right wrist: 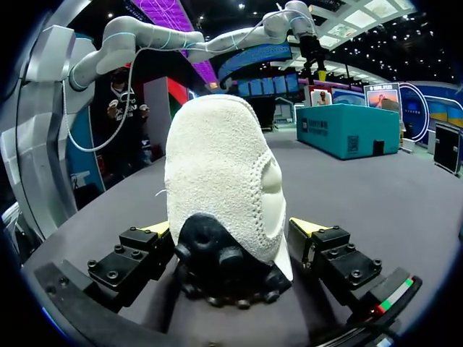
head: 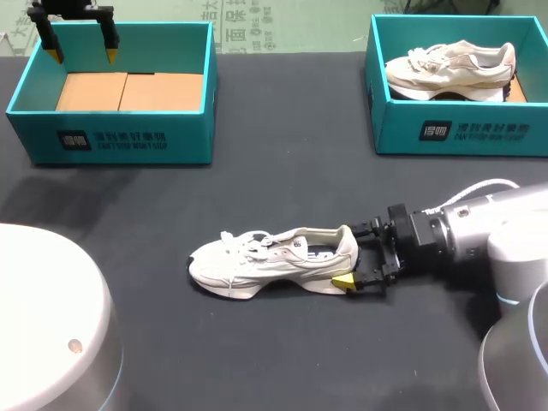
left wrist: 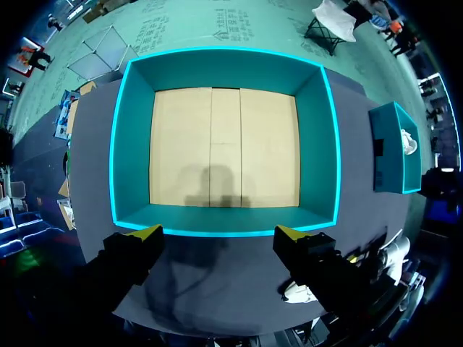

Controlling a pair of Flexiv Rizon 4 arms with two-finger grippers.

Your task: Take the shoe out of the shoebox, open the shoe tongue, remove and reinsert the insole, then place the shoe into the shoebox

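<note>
A white sneaker (head: 274, 259) stands upright on the dark table, toe to the left. My right gripper (head: 355, 255) is open at its heel (right wrist: 217, 181), which sits between the yellow-tipped fingers (right wrist: 155, 230) without a clear grip from both sides. The empty teal shoebox (head: 111, 128) stands at the back left, with a bare cardboard floor (left wrist: 224, 144). My left gripper (left wrist: 218, 233) hangs open above the box's near rim and holds nothing; in the head view this gripper (head: 83, 51) is at the top left.
A second teal shoebox (head: 454, 128) at the back right holds another pale sneaker (head: 449, 68). Dark tabletop (head: 282, 180) lies between the two boxes and the shoe. The left arm's white base (head: 51, 325) fills the near left corner.
</note>
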